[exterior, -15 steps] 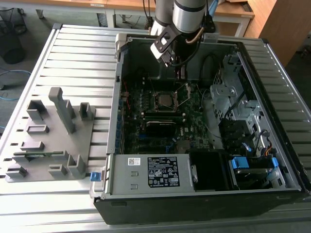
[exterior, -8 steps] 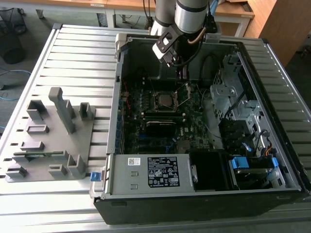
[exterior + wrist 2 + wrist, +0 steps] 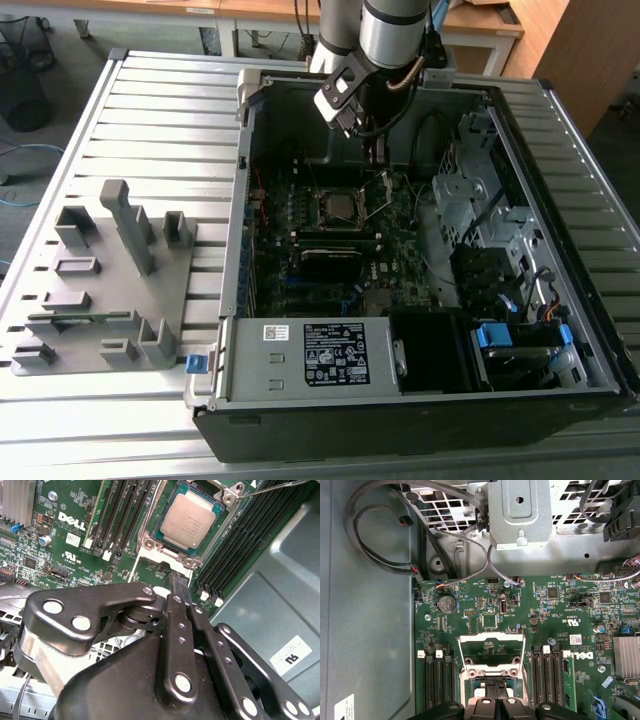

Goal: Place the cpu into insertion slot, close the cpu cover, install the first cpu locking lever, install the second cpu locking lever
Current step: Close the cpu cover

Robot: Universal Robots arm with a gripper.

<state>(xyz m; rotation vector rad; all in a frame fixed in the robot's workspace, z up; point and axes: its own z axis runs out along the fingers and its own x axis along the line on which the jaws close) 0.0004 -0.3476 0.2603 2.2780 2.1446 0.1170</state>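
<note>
The cpu (image 3: pixel 192 520) lies flat in the insertion slot (image 3: pixel 228 498) with its silver-grey top bare. The placing step therefore looks done, and the step in hand is judged to be closing the cpu cover (image 3: pixel 492 638). In the first wrist view that silvery frame stands tilted up off the socket, and the board shows through its square cut-out. The gripper (image 3: pixel 179 585) hangs just beside the socket's rim with its fingers drawn narrow, seemingly pad against pad, and nothing between them. Whether the tips touch the cover's hinge edge is hard to tell. In the exterior view the gripper (image 3: pixel 378 160) sits at about 1 o'clock from the socket. By this reading, bringing the cover down calls for a push on its raised free edge, so that it swings flat over the chip without scraping the chip's top. A thin wire locking lever (image 3: pixel 270 487) rises beside one corner and seems unlatched; it could snag a finger. Room is tight. In the exterior view, memory slots (image 3: pixel 547 675) flank the socket at 12 and 6 o'clock and a black heatsink (image 3: pixel 335 262) lies at 6 o'clock. The case wall (image 3: pixel 245 150) stands further out at 9 o'clock, and the drive cage (image 3: pixel 470 190) at 3 o'clock. The open way is straight above the socket.
</note>
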